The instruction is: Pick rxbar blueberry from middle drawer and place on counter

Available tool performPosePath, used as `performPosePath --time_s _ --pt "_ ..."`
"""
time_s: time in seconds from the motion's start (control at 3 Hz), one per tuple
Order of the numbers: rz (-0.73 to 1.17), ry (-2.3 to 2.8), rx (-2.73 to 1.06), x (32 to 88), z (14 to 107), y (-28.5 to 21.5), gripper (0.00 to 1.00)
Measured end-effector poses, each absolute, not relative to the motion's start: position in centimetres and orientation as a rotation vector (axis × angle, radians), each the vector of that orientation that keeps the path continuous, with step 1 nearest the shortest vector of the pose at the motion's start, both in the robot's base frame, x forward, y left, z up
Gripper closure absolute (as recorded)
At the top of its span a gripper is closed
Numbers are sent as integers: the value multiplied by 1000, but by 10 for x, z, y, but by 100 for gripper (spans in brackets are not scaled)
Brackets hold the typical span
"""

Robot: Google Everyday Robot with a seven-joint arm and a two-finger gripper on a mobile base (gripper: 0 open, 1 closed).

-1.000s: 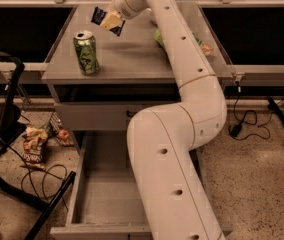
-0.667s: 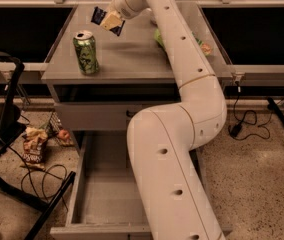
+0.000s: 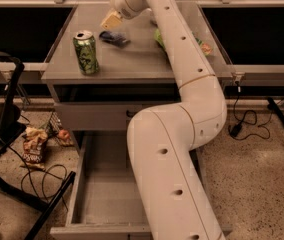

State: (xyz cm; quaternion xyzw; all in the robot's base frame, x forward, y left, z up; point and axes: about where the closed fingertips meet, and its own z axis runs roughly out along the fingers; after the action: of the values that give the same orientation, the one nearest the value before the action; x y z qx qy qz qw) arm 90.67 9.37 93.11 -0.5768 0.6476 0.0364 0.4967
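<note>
The rxbar blueberry (image 3: 113,38), a small dark navy bar, is falling onto the grey counter (image 3: 132,59), right of a green can. My gripper (image 3: 111,20) hovers just above and slightly behind the bar, with its yellowish fingers (image 3: 113,19) apart from it and empty. The middle drawer (image 3: 104,194) stands pulled out low at the front. The part of its grey inside that shows is bare, and my arm covers its right part.
A green soda can (image 3: 85,52) stands upright at the counter's front left. A green chip bag (image 3: 159,36) lies behind my arm at the right. A snack bag (image 3: 32,146), cables and a black chair frame (image 3: 7,134) are on the floor at the left.
The dark bar was in the gripper above the counter. It is now falling onto the counter below the gripper. The gripper has hardly moved.
</note>
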Motion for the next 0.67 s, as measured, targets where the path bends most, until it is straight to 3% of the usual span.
performPosePath --time_s 0.33,0.67 --pt "88 1568 -1397 907 931 94 0" --pt "79 1567 -1389 908 935 92 0"
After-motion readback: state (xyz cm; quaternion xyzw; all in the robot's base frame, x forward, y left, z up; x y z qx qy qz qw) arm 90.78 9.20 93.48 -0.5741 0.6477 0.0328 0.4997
